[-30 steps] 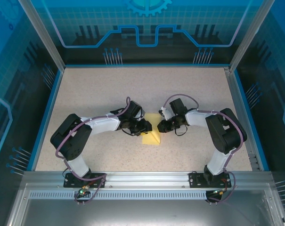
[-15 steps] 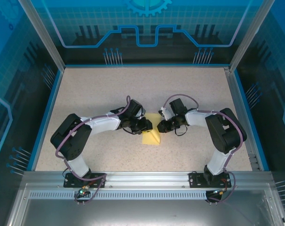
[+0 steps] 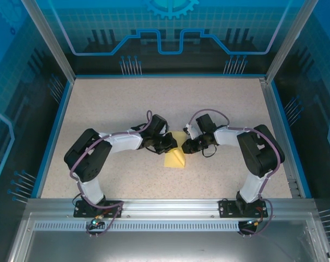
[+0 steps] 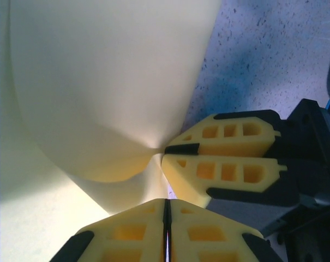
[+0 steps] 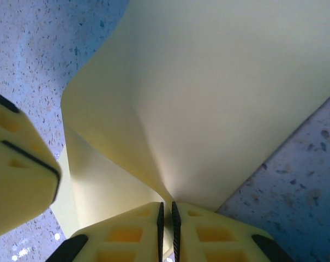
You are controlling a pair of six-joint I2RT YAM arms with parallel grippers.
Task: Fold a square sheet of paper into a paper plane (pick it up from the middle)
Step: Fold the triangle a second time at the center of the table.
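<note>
The square sheet of paper (image 3: 174, 159) is pale yellow and lies bent and partly lifted at the table's middle, between both arms. In the left wrist view the sheet (image 4: 99, 82) bulges up in a curved hump. Its lower layer runs down beneath my left gripper (image 4: 166, 201), whose jaws are pressed shut. My right gripper (image 4: 163, 152) is at the hump's point just beyond. In the right wrist view my right gripper (image 5: 166, 204) is partly open around a gathered fold of the sheet (image 5: 219, 98). The left gripper (image 5: 57, 173) sits close at the left.
The speckled table (image 3: 126, 103) is bounded by a blue rim (image 3: 60, 117) on three sides and an aluminium rail (image 3: 165, 204) at the near edge. Both grippers (image 3: 179, 145) meet tip to tip above the sheet, elbows spread outward.
My left gripper's jaws have closed above the sheet. The left arm's elbow has drawn slightly inward. The right arm and the sheet have hardly moved.
</note>
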